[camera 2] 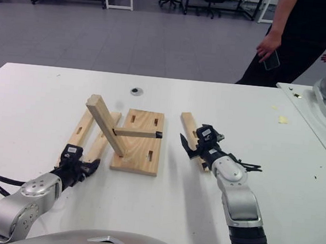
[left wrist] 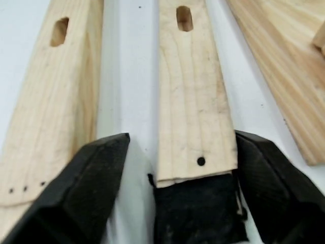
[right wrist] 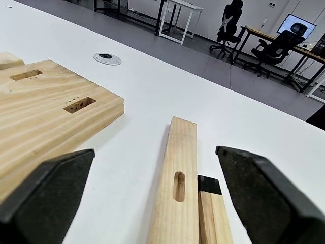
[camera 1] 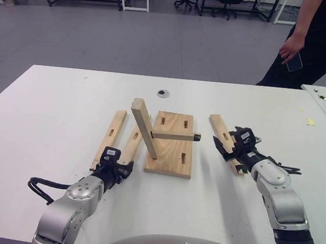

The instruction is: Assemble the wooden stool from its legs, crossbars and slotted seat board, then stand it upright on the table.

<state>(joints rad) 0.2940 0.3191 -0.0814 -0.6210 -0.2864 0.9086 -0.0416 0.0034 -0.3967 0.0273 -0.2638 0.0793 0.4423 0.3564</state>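
Note:
The slotted seat board (camera 1: 174,157) lies flat mid-table. One leg (camera 1: 144,126) leans up from it, joined to a crossbar (camera 1: 173,135) with a black tip. Two more legs (camera 1: 111,135) (camera 1: 132,143) lie left of the board. My left gripper (camera 1: 119,167) is open at their near ends; in the left wrist view its fingers (left wrist: 86,178) straddle the end of the inner leg (left wrist: 193,96). A fourth leg (camera 1: 222,133) lies to the right of the board with a short black-tipped piece (right wrist: 212,211) beside it. My right gripper (camera 1: 230,144) is open astride them.
A round cable grommet (camera 1: 163,93) sits in the table behind the board. A second table (camera 2: 319,120) with grey gear on it stands close on the right. Bare white tabletop stretches to the far left and along the front edge.

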